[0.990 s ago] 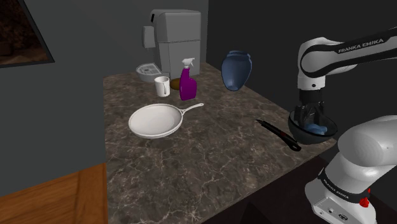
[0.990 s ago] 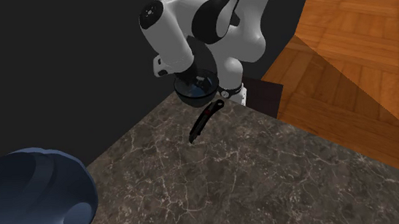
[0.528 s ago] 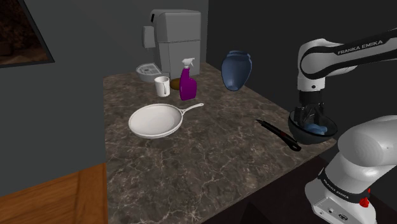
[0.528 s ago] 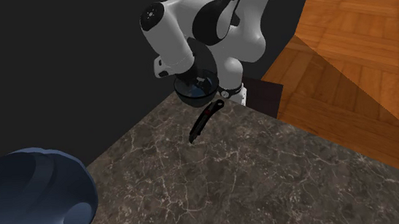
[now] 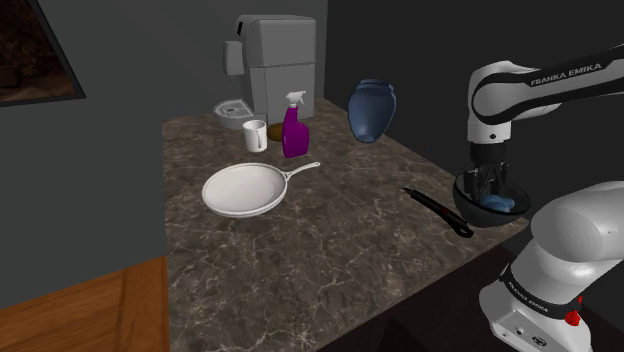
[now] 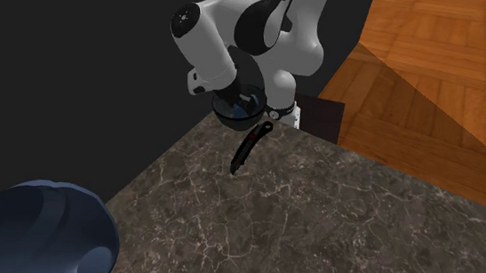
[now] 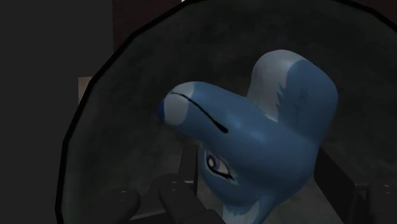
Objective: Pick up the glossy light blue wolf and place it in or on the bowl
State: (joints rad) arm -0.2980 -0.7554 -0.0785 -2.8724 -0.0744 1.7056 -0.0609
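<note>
- Dark marbled countertop [image 5: 330, 260] carries every item. Wood floor [image 5: 80, 310] lies beyond its edge, farthest from the bowl [image 5: 480, 218] on the shoulder view's left. Walls are dark grey.
- White pan [image 5: 243, 189]: well apart from the bowl, towards the shoulder view's left, with its handle pointing back towards the bowl's side.
- White mug [image 5: 256, 135], grey coffee machine [image 5: 275, 65] and purple spray bottle [image 5: 294, 128]: grouped behind the pan, well apart from the bowl.
- Dark blue vase [image 5: 371, 109]: behind the bowl and to its left, well apart.
- Black tool [image 5: 437, 210] with a red mark: flat on the counter, just beside the bowl's left wall.
- Bowl: dark, at the counter corner nearest the arm's stand.
- Wolf [image 5: 500, 204]: glossy light blue, lying inside the bowl. In the wrist view its head [image 7: 254, 140] sits against the bowl's inner wall [image 7: 140, 76], with the snout and one ear raised towards the camera.
- Gripper [image 5: 488, 186]: directly over the wolf at the bowl's mouth, jaws apart, clasping nothing.
- Assessment: placement appears complete. The wolf lies straight below the gripper, so a vertical withdrawal suits best. Sideways travel risks striking the bowl's rim.
</note>
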